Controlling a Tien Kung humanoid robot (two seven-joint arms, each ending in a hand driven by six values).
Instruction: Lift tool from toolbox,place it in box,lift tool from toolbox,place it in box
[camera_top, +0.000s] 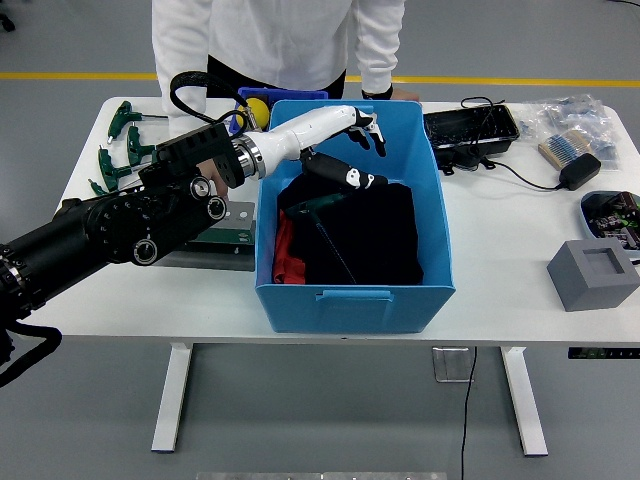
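Observation:
A big blue box (440, 215) stands mid-table, lined with black and red cloth. A green T-handle tool (318, 207) lies inside it on the black cloth, its thin shaft pointing toward the near wall. My left hand (364, 152), white with dark fingers, hovers over the box's far half with fingers spread, holding nothing and clear of the tool. The grey-green toolbox (228, 238) sits on the table left of the box, partly hidden by my left arm. My right hand is out of view.
More green T-handle tools (122, 148) lie at the far left. A small blue bin with a yellow ball (256, 106) stands behind the box. A person in white stands at the far side. A black tray (470, 128), power adapter (578, 170) and grey block (592, 272) are on the right.

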